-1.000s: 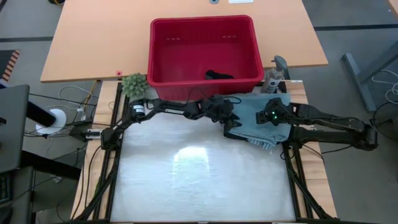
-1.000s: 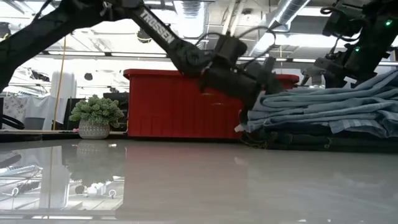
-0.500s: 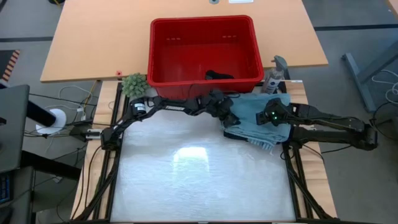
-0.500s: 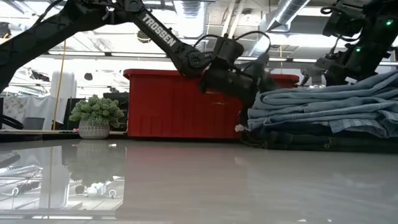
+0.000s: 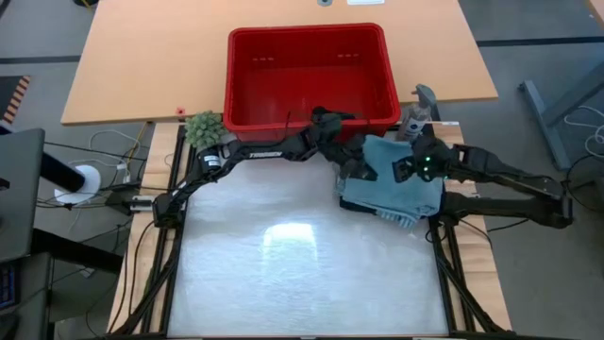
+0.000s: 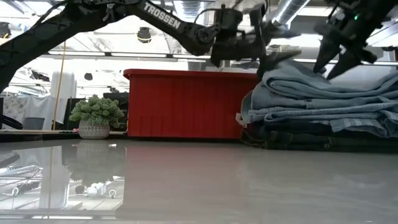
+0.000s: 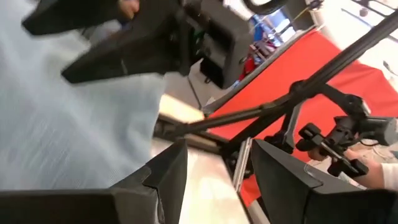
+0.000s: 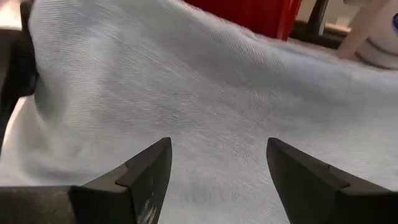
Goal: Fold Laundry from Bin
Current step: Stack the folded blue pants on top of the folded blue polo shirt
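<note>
The laundry stack [image 5: 396, 189] of folded light blue denim over dark pieces rests on the table's far right part, also seen in the low view [image 6: 323, 106]. A black garment [image 5: 330, 114] lies in the red bin [image 5: 245, 76] beyond the table's far edge. My left gripper [image 5: 363, 162] hovers level over the stack's left end [image 6: 277, 56], open, with nothing between its fingers [image 7: 217, 180]. My right gripper [image 5: 404, 168] hangs over the stack's middle [image 6: 333, 62], slanting down, open above the denim [image 8: 214, 168].
A small green plant [image 5: 203, 127] stands at the bin's near left corner. A small grey object [image 5: 417, 115] stands beside the bin's right wall. The white table top [image 5: 302, 255] stretches toward the near edge. A person's hand [image 7: 373, 168] holds a controller behind the table.
Both grippers have risen off the stack. My left gripper has gone up and toward the bin, tipping from a downward slant to level. My right gripper has lifted straight up. The top denim layer now humps higher at the stack's left end.
</note>
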You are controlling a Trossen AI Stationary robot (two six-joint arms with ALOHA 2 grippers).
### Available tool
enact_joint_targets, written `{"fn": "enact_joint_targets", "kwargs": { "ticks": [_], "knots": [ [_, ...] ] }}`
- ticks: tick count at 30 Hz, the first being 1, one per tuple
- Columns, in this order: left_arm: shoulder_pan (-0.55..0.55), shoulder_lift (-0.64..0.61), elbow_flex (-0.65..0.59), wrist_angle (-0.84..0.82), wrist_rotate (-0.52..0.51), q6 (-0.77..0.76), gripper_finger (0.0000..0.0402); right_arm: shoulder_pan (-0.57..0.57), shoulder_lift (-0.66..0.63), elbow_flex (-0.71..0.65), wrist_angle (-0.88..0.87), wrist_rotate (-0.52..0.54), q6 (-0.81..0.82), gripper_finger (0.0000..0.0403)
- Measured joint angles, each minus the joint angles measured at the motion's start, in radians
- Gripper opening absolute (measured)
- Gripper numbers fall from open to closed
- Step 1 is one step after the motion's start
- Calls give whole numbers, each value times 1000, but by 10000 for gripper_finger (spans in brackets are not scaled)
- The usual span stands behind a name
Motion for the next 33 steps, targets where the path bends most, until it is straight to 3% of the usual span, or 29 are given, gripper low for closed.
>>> {"fn": "enact_joint_targets", "kwargs": {
  "ticks": [6,9,17,26,33],
  "knots": [
    [-1,0,91,-7,31,0,167,17,-1,108,-114,-12,-21,286],
    [5,-3,125,-92,27,40,167,20,-1,119,-154,-12,-24,286],
    [45,-5,134,-452,-111,259,167,48,0,119,-203,-20,-1,286],
    [50,-5,134,-630,-362,414,167,56,1,119,-270,-58,13,285],
    [74,-45,135,-675,-324,415,167,86,-6,119,-341,-95,-9,285]
  ]
}}
